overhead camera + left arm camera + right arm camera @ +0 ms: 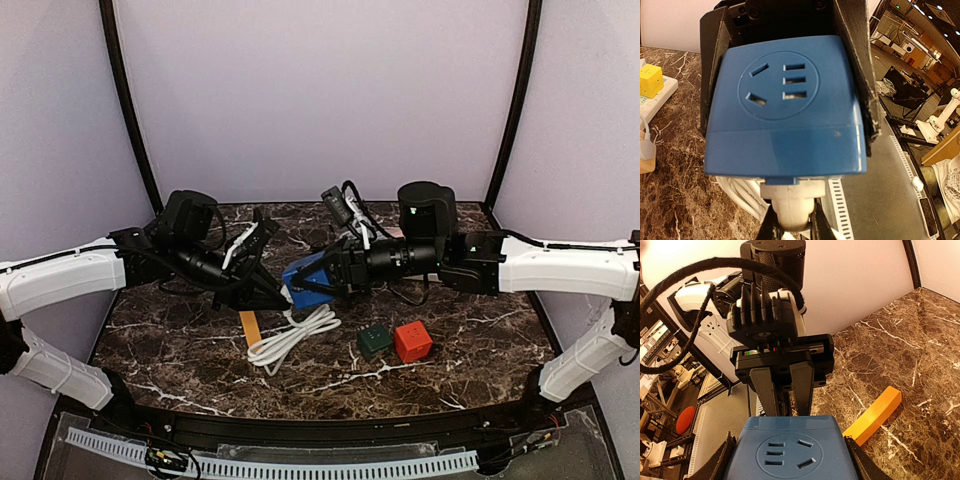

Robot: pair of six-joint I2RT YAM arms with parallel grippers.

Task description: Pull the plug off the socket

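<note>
The socket (785,115) is a blue cube held above the marble table (480,330). My right gripper (789,452) is shut on the socket (790,455), with one black finger on each side face. The white plug (792,197) sits flush against the socket's lower face, still plugged in. My left gripper (792,225) is shut on the plug's neck. In the top view the two grippers meet at mid-table, left gripper (277,292) against right gripper (318,277), with the socket (303,277) between them. The plug's white cable (295,337) lies coiled below.
An orange flat block (249,325) lies beside the cable and also shows in the right wrist view as the orange block (875,415). A green cube (374,341) and a red cube (412,341) stand to the right. A yellow cube (650,82) sits on a white strip (662,100).
</note>
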